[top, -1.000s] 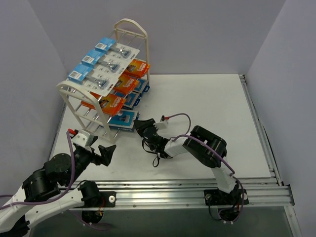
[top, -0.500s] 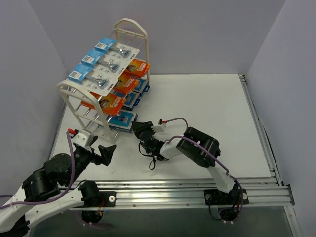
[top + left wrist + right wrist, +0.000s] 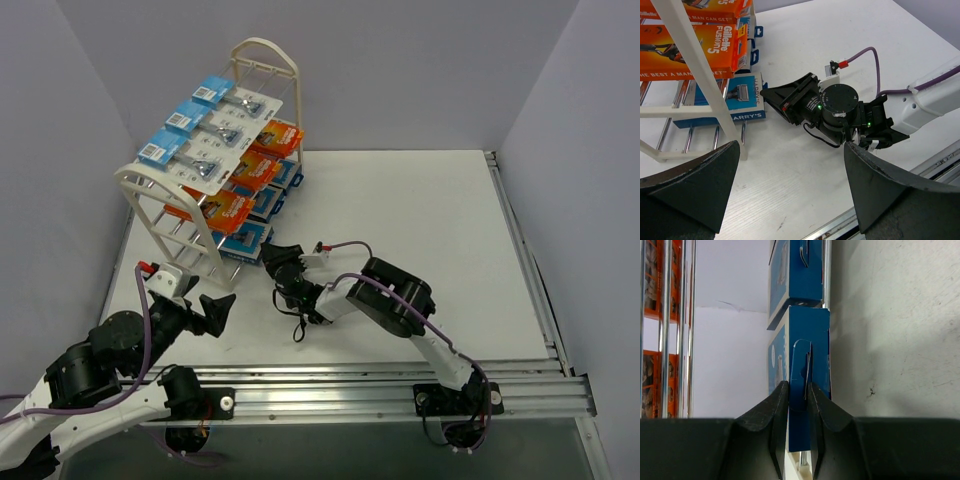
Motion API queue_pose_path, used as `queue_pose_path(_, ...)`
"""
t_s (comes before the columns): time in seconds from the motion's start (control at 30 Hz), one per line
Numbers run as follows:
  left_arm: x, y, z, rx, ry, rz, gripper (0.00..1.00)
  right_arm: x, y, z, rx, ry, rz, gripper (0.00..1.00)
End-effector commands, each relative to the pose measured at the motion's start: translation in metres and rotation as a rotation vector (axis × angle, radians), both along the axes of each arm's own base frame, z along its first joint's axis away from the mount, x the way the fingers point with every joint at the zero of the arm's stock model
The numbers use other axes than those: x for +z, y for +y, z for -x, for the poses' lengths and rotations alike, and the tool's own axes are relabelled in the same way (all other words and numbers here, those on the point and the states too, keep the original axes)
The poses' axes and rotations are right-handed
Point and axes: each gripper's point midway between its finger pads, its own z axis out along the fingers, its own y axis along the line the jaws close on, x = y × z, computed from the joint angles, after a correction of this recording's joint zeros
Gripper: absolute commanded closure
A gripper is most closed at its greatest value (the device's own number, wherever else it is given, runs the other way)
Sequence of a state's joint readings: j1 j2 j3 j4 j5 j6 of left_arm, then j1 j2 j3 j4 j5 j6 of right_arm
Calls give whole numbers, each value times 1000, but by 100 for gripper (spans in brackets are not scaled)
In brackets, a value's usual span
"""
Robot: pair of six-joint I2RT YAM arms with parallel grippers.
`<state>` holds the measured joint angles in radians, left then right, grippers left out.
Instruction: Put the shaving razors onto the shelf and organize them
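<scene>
Right fingers point(image 3: 780, 407) are clenched on the hang tab of a blue box point(image 3: 820, 350), one finger on each face of the thin tab. The box is seen at the near end of the lowest tier of the shelf point(image 3: 694, 60). It is laid flat on the rods, with the tab edge turned out toward the desk point(image 3: 805, 165). A second blue box point(image 3: 812, 282) is lined up just past it in the same row. Whether the held box is fully seated on the rods cannot be told.

Left fingers point(image 3: 695, 185) are spread wide with nothing in them, held high near the shelf's near end frame. Upper tiers are filled: white blister cards point(image 3: 215, 135) on top, orange boxes point(image 3: 252, 172) under them.

Handling, judged:
- The box is taken as light and fairly stiff, a thin cardboard carton with a smooth printed skin.
- It is expected to slide easily on the rods, so little push should be needed.
- The tab is the weak spot. It is thin card, likely to be bent or torn if pulled sideways or twisted.
- A tab pinch gives poor control of rotation, so the box can be swung by a small nudge.
- A firmer hold would be had across the box's thin depth, at the body edge just behind the tab.
- A hard squeeze is not called for, since the carton could be dented.
- A narrow edge could be dropped between rods if the box is tipped, so it is best kept flat.
</scene>
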<state>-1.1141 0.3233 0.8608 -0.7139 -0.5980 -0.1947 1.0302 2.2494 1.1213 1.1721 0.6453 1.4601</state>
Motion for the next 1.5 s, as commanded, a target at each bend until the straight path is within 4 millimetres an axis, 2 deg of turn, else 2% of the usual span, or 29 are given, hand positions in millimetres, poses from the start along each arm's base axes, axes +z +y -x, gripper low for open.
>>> queue_pose_path(0.0, 14, 2, 2, -6, -26, 49, 6, 32, 7, -8, -65, -63, -124, 100)
queue_pose_path(0.27, 14, 1, 3, -12, -27, 51, 6, 27, 19, -10, -67, -63, -141, 100)
queue_pose_path(0.73, 14, 2, 3, -12, -27, 54, 6, 24, 21, -11, -68, -82, -147, 100)
queue_pose_path(0.83, 14, 3, 3, -10, -27, 53, 6, 25, 23, -11, -62, -88, -148, 93)
queue_pose_path(0.9, 14, 3, 3, -10, -27, 53, 6, 26, 24, -11, -57, -92, -144, 92)
queue_pose_path(1.0, 14, 3, 4, -10, -26, 54, 6, 30, 25, -11, -56, -103, -144, 76)
queue_pose_path(1.03, 14, 3, 4, -10, -26, 54, 6, 33, 24, -11, -59, -111, -153, 67)
queue_pose_path(1.2, 13, 3, 4, -11, -24, 51, 6, 36, 18, -8, -65, -129, -145, 45)
queue_pose_path(1.27, 14, 3, 4, -13, -24, 51, 6, 39, 13, -6, -69, -140, -153, 0)
queue_pose_path(1.47, 13, 3, 4, -10, -22, 45, 6, 50, -1, -2, -89, -169, -157, 0)
